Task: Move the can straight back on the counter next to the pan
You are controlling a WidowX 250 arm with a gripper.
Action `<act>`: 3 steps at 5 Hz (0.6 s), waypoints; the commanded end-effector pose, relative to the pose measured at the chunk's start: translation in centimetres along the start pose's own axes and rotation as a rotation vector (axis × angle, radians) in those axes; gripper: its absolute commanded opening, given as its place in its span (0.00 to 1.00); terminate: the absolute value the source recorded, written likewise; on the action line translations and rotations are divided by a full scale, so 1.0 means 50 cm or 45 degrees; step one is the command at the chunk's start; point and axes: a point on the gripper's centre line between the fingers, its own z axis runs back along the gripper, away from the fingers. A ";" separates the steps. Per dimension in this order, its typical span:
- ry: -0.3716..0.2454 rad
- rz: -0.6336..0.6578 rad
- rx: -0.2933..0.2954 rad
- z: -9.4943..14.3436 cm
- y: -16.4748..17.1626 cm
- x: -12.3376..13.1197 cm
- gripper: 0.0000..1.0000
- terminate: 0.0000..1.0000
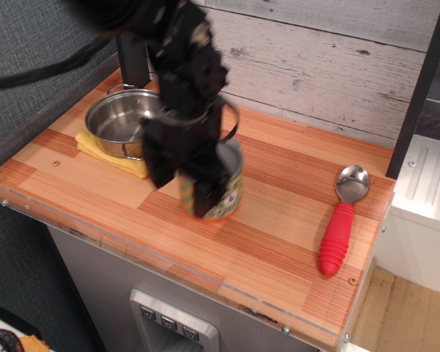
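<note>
The can (229,192), with a grey lid and an orange-green label, is at my black gripper's (193,185) fingers on the middle of the wood-plank counter (279,220). It stands upright on the counter; my gripper hides most of its left side. The gripper is open at the can. The shiny steel pan (121,121) stands at the back left on a yellow cloth (106,153), just left of the gripper and apart from the can.
A spoon with a red handle (340,226) lies at the right side of the counter. A grey plank wall (315,66) runs behind. The counter's clear plastic front edge (169,273) is below the gripper. A dark post (419,88) stands at the right.
</note>
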 end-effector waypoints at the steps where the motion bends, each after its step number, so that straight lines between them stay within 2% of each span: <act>1: -0.090 0.072 -0.044 0.002 0.028 0.079 1.00 0.00; 3: -0.142 0.106 -0.066 -0.007 0.045 0.140 1.00 0.00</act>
